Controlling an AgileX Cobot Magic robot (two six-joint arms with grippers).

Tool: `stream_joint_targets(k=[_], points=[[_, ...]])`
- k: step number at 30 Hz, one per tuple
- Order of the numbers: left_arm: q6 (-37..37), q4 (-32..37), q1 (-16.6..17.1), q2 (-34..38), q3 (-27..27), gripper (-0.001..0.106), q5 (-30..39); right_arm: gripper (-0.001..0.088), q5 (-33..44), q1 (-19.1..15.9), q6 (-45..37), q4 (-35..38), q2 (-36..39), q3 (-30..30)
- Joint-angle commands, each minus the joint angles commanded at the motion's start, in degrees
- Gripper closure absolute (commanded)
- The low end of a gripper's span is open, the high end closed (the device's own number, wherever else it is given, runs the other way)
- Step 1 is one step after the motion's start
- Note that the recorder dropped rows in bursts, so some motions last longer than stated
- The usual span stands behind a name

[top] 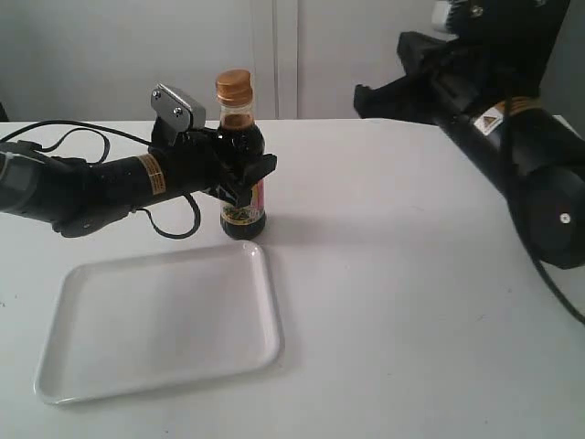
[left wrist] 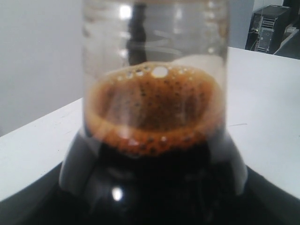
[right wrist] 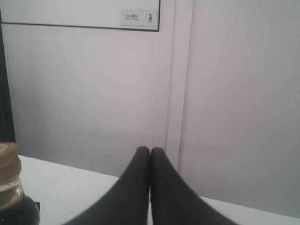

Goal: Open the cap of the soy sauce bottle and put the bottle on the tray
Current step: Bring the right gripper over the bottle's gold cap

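The soy sauce bottle (top: 243, 183) stands upright on the white table just behind the tray (top: 137, 347), its golden-orange cap (top: 233, 87) closed on top. My left gripper (top: 245, 174) is shut on the bottle's dark body from the left. In the left wrist view the bottle (left wrist: 154, 117) fills the frame, foam on the dark liquid, and the cap is out of frame. My right gripper (right wrist: 150, 151) is shut with nothing in it, raised at the back right (top: 366, 91). The bottle's cap (right wrist: 8, 157) shows at that view's edge.
A black cable (top: 64, 137) trails over the table behind the left arm. The right arm's thick black body (top: 530, 165) hangs over the table's right side. A pale wall (top: 110, 55) stands behind the table.
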Motion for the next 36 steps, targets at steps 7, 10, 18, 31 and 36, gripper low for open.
stream_joint_targets(k=[7,10,18,31,36], points=[[0.0,0.0,0.0,0.0,0.0,0.105,0.0,0.0868,1.3,3.3,-5.0,0.0,6.6,-5.0],[0.0,0.0,0.0,0.0,0.0,0.105,0.0,0.0868,4.9,4.2,-8.5,0.4,8.7,-7.8],[0.0,0.1,0.0,0.0,0.0,0.105,0.0,0.0868,12.6,4.6,-15.8,1.1,12.0,-13.3],[0.0,0.4,0.0,0.0,0.0,0.105,2.0,0.0868,26.3,4.6,-22.2,1.1,16.2,-24.6],[0.2,0.5,0.0,0.0,0.0,0.105,2.5,0.0868,29.9,4.6,-22.2,1.1,18.3,-28.0]])
